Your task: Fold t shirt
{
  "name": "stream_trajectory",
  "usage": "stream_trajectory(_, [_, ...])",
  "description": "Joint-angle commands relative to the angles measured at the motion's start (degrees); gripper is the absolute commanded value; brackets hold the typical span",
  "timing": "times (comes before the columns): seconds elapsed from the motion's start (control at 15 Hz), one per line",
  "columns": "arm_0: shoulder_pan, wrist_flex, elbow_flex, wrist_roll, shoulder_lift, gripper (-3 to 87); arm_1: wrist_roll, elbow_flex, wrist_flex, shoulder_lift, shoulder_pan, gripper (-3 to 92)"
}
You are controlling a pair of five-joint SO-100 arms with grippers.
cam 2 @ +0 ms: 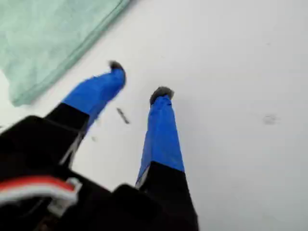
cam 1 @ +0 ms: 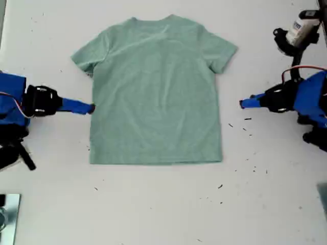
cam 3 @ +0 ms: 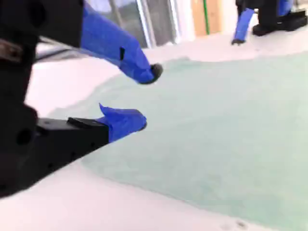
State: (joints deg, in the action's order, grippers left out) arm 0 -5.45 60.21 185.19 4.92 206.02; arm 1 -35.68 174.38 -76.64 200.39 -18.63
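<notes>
Closest to the lens, my second end effector (cam 3: 148,96): jaws parted moderately, nothing between them, poised at the side edge of the t shirt (cam 3: 216,120), likely set for a pinch of that edge. In the exterior view, same tip (cam 1: 91,108) touching or just beside the cloth on that view's left.

T shirt (cam 1: 156,92) spread flat mid-surface, sleeves out, collar toward the exterior view's far edge, hem nearer; no fold made yet.

Across on the exterior view's right, my first end effector (cam 1: 242,103) apart from the shirt, jaws open and empty over bare surface (cam 1: 153,204).

Around: small dark specks (cam 1: 247,119) near that arm, too slight to hinder. Nothing on the cloth itself.
</notes>
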Motion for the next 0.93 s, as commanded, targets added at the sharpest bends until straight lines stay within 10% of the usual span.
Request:
stream_trajectory(0.0, [4.22, 0.18, -0.35, -6.94, 0.62, 0.1, 33.22, 3.78, 0.88, 0.18, 4.39, 2.3])
stream_trajectory(0.53, [4.04, 0.18, -0.35, -6.94, 0.62, -0.1, 26.54, -10.11, 2.37, -10.2, 5.8, 2.3])
stream_trajectory(0.87, [3.43, 0.0, -0.26, -5.98, 0.62, -0.1, -9.14, -59.06, -6.24, -58.45, -21.71, 2.3])
